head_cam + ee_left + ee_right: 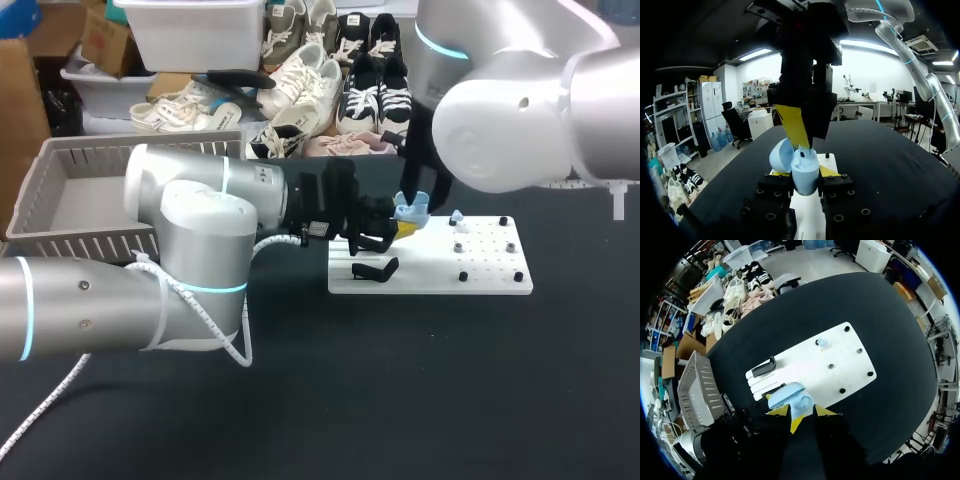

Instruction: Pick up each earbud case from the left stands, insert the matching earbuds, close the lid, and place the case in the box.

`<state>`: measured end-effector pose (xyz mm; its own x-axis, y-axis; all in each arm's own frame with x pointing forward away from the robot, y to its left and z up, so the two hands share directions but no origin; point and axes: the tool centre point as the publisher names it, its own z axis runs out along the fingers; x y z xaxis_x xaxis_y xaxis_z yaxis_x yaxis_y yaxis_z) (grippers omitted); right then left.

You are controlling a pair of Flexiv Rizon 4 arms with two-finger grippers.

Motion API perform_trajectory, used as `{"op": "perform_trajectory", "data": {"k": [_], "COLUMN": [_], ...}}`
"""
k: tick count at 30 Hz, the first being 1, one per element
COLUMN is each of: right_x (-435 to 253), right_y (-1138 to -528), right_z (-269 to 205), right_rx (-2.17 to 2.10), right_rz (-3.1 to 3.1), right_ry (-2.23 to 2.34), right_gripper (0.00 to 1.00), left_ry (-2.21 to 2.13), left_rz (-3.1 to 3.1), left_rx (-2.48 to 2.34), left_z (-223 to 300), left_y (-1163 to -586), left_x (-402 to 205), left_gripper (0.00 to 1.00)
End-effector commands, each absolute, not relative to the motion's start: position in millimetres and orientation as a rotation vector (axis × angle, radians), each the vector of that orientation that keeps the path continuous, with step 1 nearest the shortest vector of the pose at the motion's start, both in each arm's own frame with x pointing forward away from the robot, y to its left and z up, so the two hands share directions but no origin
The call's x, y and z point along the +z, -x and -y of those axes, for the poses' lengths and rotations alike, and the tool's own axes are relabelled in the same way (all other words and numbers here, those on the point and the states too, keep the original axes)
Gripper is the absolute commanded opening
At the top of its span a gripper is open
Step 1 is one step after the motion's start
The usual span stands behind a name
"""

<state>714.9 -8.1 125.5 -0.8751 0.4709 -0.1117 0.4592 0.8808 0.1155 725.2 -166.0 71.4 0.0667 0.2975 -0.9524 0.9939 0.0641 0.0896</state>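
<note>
Earbud case (804, 169), likely light, slick plastic with a delicate open lid, is pinched at its sides by the left hand (805, 173); the right hand's (802, 140) grip I cannot tell.

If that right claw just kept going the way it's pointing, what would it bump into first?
Most likely the open light-blue earbud case, which the left gripper holds directly ahead of the right gripper. The white board lies beyond it. The gap between them is hard to judge.
</note>
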Motion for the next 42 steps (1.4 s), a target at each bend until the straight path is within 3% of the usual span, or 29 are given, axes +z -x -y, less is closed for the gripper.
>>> {"op": "perform_trajectory", "data": {"k": [1, 8, 21, 42], "right_x": [137.7, 150.7, 130.7, 71.5], "right_y": [-690.1, -683.7, -739.9, -788.1], "right_z": [20.2, 44.3, 84.0, 98.5], "right_rx": [0.148, 0.155, 0.242, 0.250], "right_rz": [-2.849, -2.767, -2.726, -2.760], "right_ry": [-0.698, -0.638, -0.592, -0.427], "right_gripper": [0.29, 0.32, 0.36, 0.36], "left_ry": [-1.397, -1.397, -1.397, -1.397], "left_rz": [-1.397, -1.397, -1.397, -1.397], "left_rx": [-0.933, -0.933, -0.933, -0.933], "left_z": [166.2, 166.2, 166.2, 166.2], "left_y": [-724.3, -724.3, -724.3, -724.3], "left_x": [70.6, 70.6, 70.6, 70.6], "left_gripper": [0.00, 0.00, 0.00, 0.00]}}
